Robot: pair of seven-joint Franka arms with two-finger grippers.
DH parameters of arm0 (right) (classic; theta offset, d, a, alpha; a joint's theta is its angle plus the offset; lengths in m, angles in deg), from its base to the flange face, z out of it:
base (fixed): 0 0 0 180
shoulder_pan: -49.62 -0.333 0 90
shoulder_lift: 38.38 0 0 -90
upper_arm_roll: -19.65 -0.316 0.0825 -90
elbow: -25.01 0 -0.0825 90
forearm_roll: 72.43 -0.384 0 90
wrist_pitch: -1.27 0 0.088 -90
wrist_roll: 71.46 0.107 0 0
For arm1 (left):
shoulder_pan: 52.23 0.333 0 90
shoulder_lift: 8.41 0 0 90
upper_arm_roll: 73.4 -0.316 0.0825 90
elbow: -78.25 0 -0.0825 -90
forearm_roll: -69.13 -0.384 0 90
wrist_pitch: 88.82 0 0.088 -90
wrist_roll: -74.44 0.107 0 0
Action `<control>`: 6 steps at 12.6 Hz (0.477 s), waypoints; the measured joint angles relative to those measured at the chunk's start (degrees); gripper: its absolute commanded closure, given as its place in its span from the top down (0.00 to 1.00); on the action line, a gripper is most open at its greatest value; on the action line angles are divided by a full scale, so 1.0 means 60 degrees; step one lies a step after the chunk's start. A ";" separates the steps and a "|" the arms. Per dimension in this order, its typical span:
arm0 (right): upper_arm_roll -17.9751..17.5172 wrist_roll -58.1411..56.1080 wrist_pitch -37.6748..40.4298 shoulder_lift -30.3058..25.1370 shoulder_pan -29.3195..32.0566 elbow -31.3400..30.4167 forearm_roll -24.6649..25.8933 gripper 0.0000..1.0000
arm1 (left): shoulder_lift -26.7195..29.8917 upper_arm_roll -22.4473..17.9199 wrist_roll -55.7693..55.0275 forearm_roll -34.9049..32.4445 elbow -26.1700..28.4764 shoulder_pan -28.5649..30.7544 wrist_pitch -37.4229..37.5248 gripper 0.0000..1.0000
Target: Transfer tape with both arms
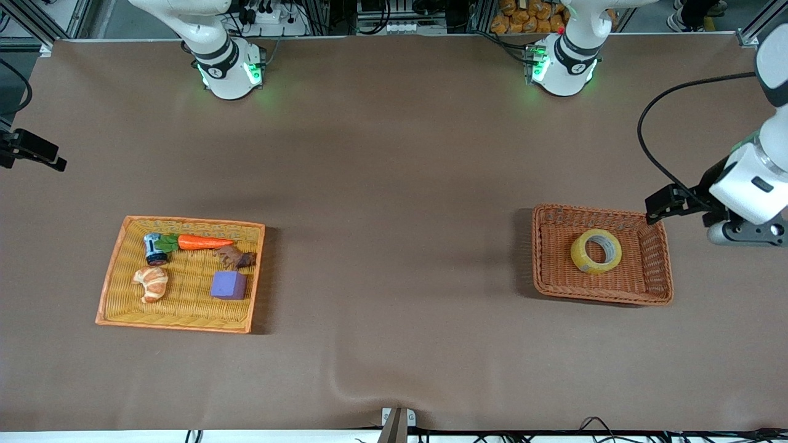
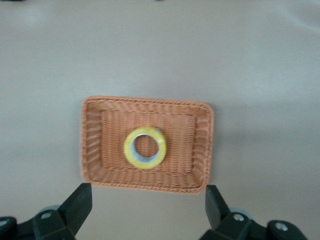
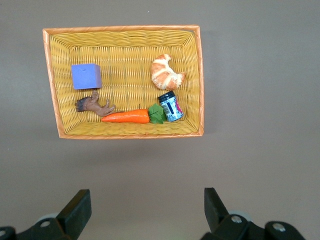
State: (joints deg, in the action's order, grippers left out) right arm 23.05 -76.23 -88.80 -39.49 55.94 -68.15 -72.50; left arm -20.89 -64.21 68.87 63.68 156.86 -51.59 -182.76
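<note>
Tape, flat in the brown basket below my open left gripper: light, rigid, slick; I would pinch one wall; right gripper open, waiting.

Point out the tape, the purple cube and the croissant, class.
tape (image 1: 582, 257): front view, on the yellow band of the ring.
purple cube (image 1: 228, 285): front view, on its top face.
croissant (image 3: 165, 73): right wrist view, on the middle of its curved body.
</note>
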 measured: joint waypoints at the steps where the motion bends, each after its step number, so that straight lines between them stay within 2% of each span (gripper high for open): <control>1: 0.0001 -0.0002 0.0000 0.0011 0.0048 0.0000 0.0000 1.00 | 0.0079 0.0000 -0.0045 -0.0259 0.0000 -0.0016 0.0086 1.00; 6: -0.0012 -0.0002 -0.0006 0.0016 0.0061 0.0021 0.0000 1.00 | 0.0816 -0.0025 -0.0055 -0.0203 0.0094 0.0008 0.1130 1.00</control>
State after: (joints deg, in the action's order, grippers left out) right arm 22.98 -76.24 -88.84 -39.39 56.30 -68.03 -72.50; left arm -15.99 -64.36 68.54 62.46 157.43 -51.54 -175.99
